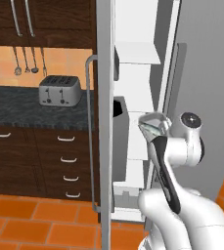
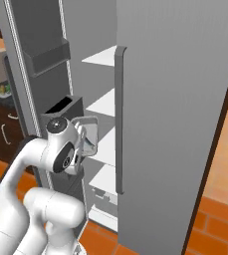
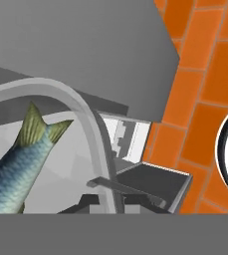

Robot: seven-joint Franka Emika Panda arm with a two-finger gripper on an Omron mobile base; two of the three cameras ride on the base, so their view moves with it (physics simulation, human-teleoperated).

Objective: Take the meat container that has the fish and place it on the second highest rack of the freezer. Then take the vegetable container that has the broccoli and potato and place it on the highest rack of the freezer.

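Clear, rounded-rim meat container (image 3: 80, 107) with the blue-grey fish (image 3: 16, 164) inside, clamped at its rim by the narrowly closed pincer (image 1: 150, 128) and carried tilted in front of the open grey freezer (image 2: 175, 99). Held just before the white racks (image 2: 103, 104), beside the open door's dark bins (image 2: 60, 112). Below the pincer in the hand view, orange tiled floor (image 3: 205, 74).

The arm (image 1: 169, 161) is bent upward at the elbow and folded forward, with the wrist (image 2: 60, 144) held at middle height. The gripper (image 2: 88, 142) is closed and is pointed forward and down.
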